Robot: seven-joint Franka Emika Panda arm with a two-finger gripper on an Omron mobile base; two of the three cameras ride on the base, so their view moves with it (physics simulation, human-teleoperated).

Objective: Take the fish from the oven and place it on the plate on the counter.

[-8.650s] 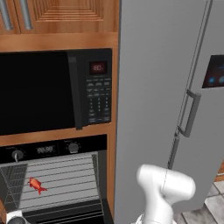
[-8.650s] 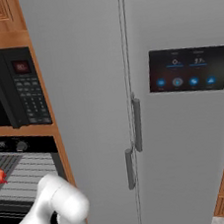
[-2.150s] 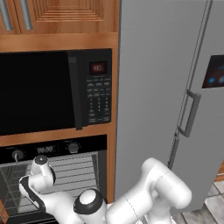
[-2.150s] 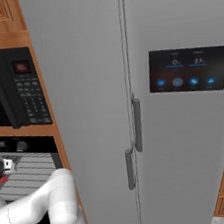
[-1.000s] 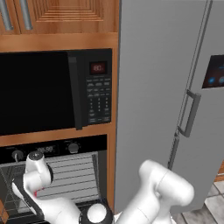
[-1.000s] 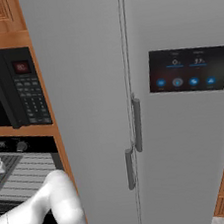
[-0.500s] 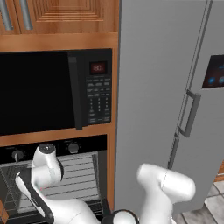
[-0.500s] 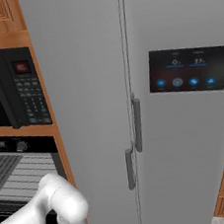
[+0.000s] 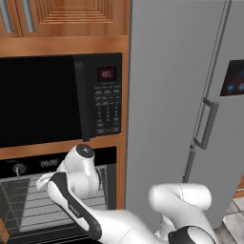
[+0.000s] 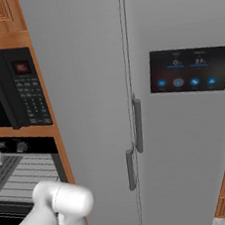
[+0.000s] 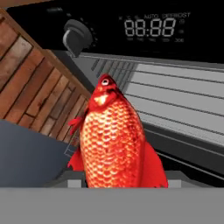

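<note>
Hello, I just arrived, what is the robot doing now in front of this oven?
The white arm reaches to the open oven, below the microwave. In the hand view, the red-orange fish sits close before the camera, head up, and it appears to be held in the end effector, in front of the oven's grey racks and its display. So the fish seems to be picked up, but it is not yet on the plate.

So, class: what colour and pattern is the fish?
The fish is red-orange with fine pale scale speckling, clearest in the hand view.
</note>
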